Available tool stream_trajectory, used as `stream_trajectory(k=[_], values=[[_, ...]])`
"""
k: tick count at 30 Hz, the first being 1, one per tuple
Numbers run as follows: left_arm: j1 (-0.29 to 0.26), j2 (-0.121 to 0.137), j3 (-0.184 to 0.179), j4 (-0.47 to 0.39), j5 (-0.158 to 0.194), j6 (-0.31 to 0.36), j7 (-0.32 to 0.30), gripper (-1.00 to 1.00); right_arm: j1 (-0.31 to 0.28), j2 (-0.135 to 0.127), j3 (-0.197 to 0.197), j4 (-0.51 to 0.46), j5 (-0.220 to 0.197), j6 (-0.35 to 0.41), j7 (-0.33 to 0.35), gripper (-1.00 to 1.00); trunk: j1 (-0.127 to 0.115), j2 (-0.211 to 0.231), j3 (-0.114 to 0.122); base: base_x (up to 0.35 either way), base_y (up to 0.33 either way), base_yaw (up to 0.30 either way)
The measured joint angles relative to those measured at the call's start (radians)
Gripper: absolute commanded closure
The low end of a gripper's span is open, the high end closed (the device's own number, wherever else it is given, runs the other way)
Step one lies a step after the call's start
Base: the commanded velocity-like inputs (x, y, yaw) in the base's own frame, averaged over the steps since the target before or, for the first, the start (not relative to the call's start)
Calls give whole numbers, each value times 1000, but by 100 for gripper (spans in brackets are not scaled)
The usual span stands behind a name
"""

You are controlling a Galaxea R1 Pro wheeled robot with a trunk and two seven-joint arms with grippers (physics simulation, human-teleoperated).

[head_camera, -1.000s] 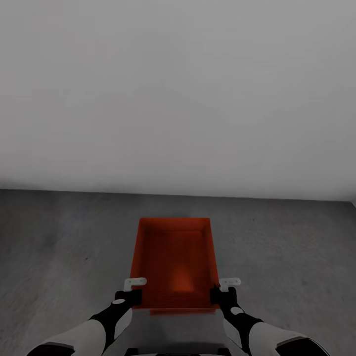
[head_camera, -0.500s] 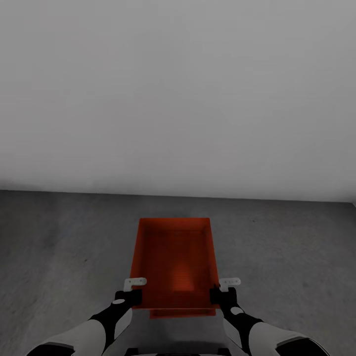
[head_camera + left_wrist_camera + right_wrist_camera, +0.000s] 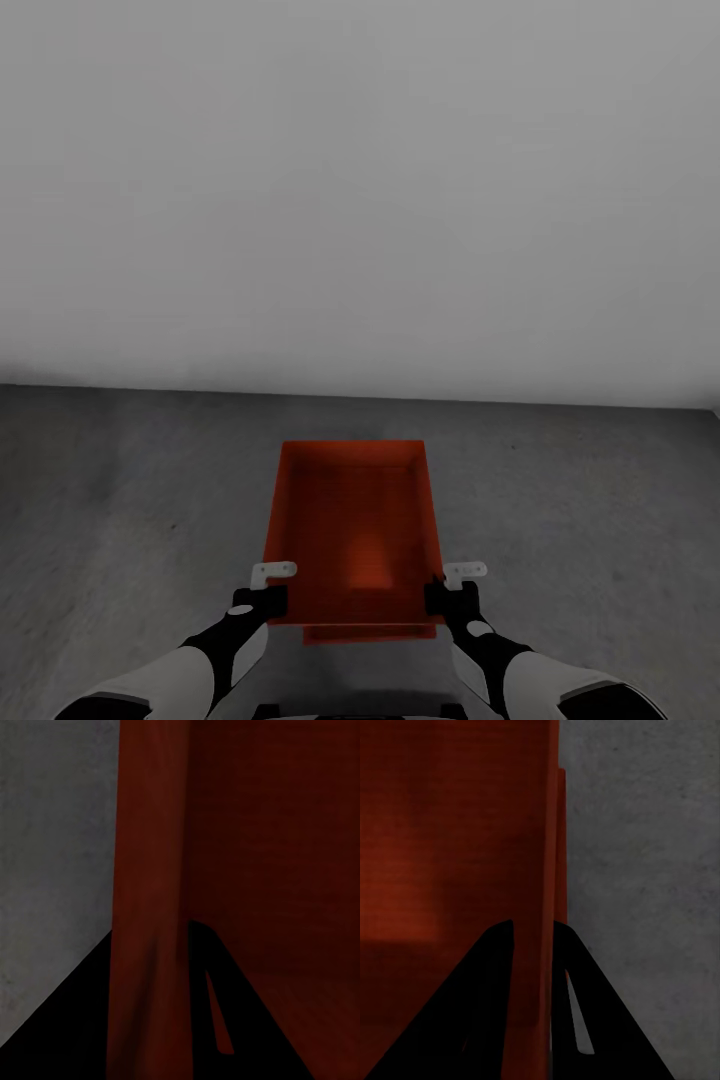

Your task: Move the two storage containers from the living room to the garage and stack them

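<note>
We find one orange-red storage container [image 3: 352, 530] held in front of the robot, above the dark grey floor [image 3: 120, 500] of the garage, with a plain white wall [image 3: 360, 180] behind it. The container is open-topped and its interior faces the head camera; its long axis runs away from the robot.

Below the near edge of this bin, a thin orange-red strip [image 3: 368, 632] is visible. We cannot tell whether it belongs to a second container underneath or to the same bin, because the upper bin hides whatever lies beneath.

The left tool [image 3: 262, 592] sits at the near-left corner of the container. In the left wrist view its dark fingers [image 3: 232, 1020] stand on either side of the container's side wall [image 3: 150, 907], clamped on it; the tip of the outer finger is hidden behind the wall. The right tool [image 3: 450, 590] sits at the near-right corner. In the right wrist view its fingers [image 3: 484, 1005] close on the right side wall [image 3: 547, 870], one inside the bin, one outside over the floor [image 3: 645, 870].

Whether the container's base touches the floor or anything below cannot be determined. The lower arms are cropped by the bottom of the head view.
</note>
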Motion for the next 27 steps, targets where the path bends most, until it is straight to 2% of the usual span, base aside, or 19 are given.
stream_trajectory(k=[5, 14, 27], values=[[0, 0, 1, 0, -2, 0, 1, 100, 0, 0, 1, 0, -1, 0, 0, 100, 0, 0, 0, 0, 0, 37], [0, -1, 7, 1, -10, 0, 4, 100, 0, 1, 2, 0, 0, 0, -3, 100, 0, 0, 4, 0, 0, 185], [0, -1, 3, 1, -5, 0, 4, 100, 0, 1, 2, 0, 0, 0, -3, 100, 0, 0, 5, 0, 0, 17]])
